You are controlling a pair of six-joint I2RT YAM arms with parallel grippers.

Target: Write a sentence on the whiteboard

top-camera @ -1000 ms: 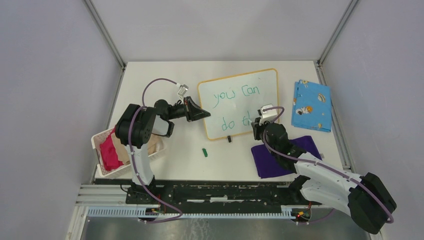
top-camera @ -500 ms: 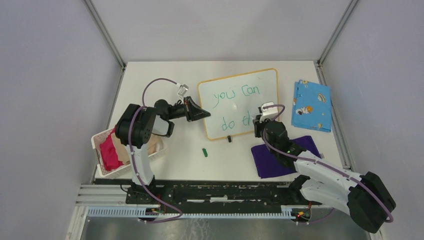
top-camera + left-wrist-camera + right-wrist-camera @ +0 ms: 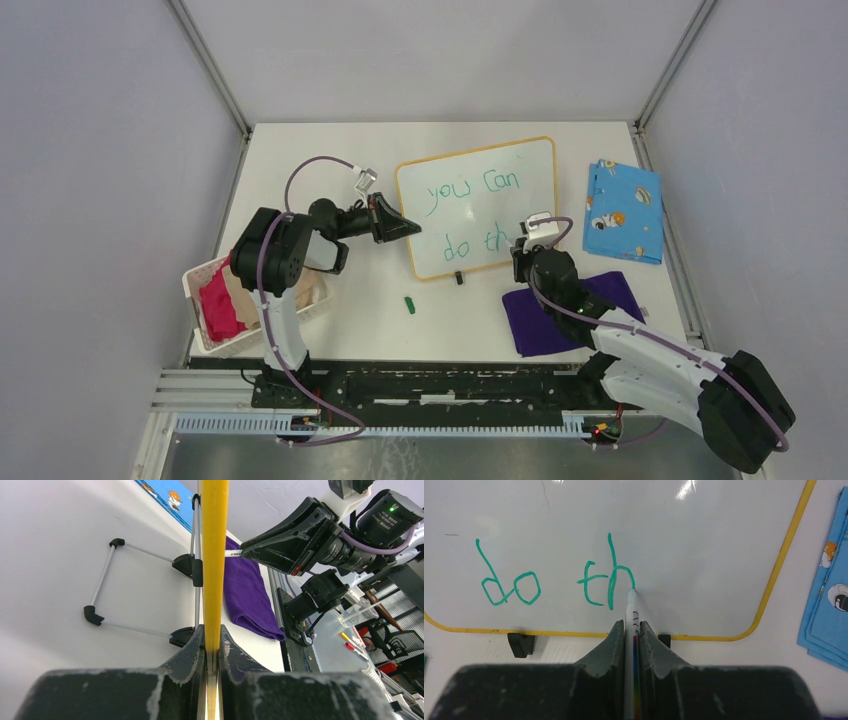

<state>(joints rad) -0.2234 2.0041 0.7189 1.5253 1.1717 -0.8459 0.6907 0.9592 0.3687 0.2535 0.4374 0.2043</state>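
Whiteboard, upper centre of overhead view, pinched at its edge by left hand. Marker pinched in right hand, tip on "th" of sentence. Risk: board shoved by heavy pressure, smeared strokes.

- Left arm: black joint housings, white link casings.
- Left cable: purple, arcs up to a small grey-white wrist camera.
- Right arm: same black-and-white build. Right cable is purple and runs along the white link.
- White camera block at the right wrist.
- Green light on the right wrist housing, white print beside it.
- Left gripper, right gripper: black wedge fingers, edges scuffed whitish.
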